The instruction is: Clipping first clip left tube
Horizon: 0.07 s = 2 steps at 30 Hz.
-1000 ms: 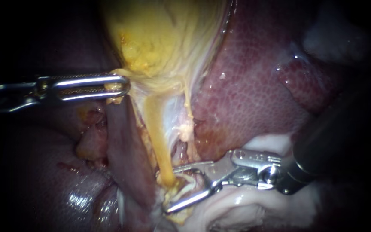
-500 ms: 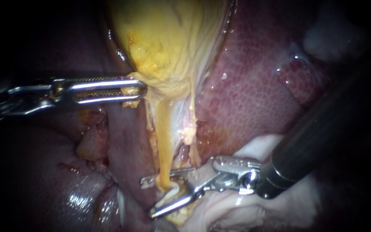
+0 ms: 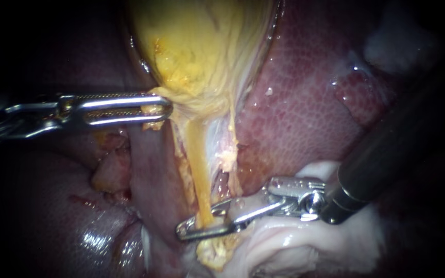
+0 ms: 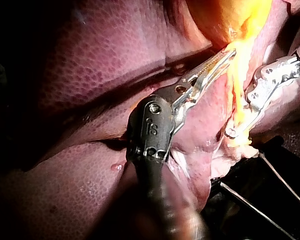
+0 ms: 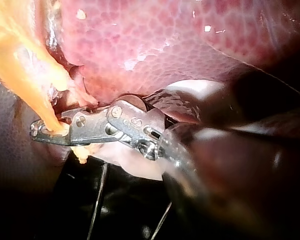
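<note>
The yellow gallbladder (image 3: 202,46) hangs over the red liver (image 3: 305,103). From its neck a thick yellow left tube (image 3: 198,170) runs down, with a thin pale right tube (image 3: 230,149) beside it. My left instrument (image 3: 167,108) comes in level, and its jaws are shut on the gallbladder's neck (image 4: 229,52). My right instrument (image 3: 182,230) has both jaws pressed together across the lower end of the left tube (image 5: 52,120). The jaw tips (image 5: 37,131) stick out past the tube. I can make out no separate clip.
Pale white tissue (image 3: 294,242) lies under the right instrument's wrist. A dark purple fold (image 3: 150,180) lies left of the tube. The right instrument's dark shaft (image 3: 387,154) crosses the liver's lower right. In the wrist views, thin wires (image 4: 280,180) lie on a dark base under the tissue.
The right instrument's jaws stood wide open around the left tube and have closed on it. The left instrument moved right with the gallbladder's neck, then held.
</note>
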{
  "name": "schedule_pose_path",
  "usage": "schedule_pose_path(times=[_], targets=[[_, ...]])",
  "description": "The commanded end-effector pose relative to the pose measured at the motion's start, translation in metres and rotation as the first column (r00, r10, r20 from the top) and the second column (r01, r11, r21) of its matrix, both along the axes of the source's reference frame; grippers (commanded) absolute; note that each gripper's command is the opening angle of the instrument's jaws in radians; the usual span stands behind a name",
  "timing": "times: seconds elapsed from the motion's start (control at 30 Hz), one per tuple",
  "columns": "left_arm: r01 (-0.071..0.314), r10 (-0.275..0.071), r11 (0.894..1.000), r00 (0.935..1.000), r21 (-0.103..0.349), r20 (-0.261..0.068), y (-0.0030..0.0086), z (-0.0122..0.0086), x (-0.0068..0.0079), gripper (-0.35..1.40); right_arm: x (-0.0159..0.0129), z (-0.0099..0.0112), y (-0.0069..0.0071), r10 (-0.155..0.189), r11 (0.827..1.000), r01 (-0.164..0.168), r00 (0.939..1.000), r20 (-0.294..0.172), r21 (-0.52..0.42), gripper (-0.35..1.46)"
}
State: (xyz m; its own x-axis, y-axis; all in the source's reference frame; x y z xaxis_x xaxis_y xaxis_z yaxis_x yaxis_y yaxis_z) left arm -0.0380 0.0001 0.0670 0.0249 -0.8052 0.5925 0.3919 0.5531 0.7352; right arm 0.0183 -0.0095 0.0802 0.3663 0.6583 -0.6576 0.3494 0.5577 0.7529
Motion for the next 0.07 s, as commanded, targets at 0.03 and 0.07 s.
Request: schedule_pose_path(times=[0.03, 0.07], targets=[[0.0, 0.0, 1.0, 1.0, -0.001, 0.0, 0.0, 0.0, 0.0, -0.35, -0.0001, 0.0, 0.0001, 0.0, 1.0, 0.0, 1.0, 0.0, 0.0, -0.35], [0.0, 0.0, 1.0, 1.0, -0.001, 0.0, 0.0, 0.0, 0.0, -0.35, -0.0001, 0.0, 0.0001, 0.0, 1.0, 0.0, 1.0, 0.0, 0.0, -0.35]])
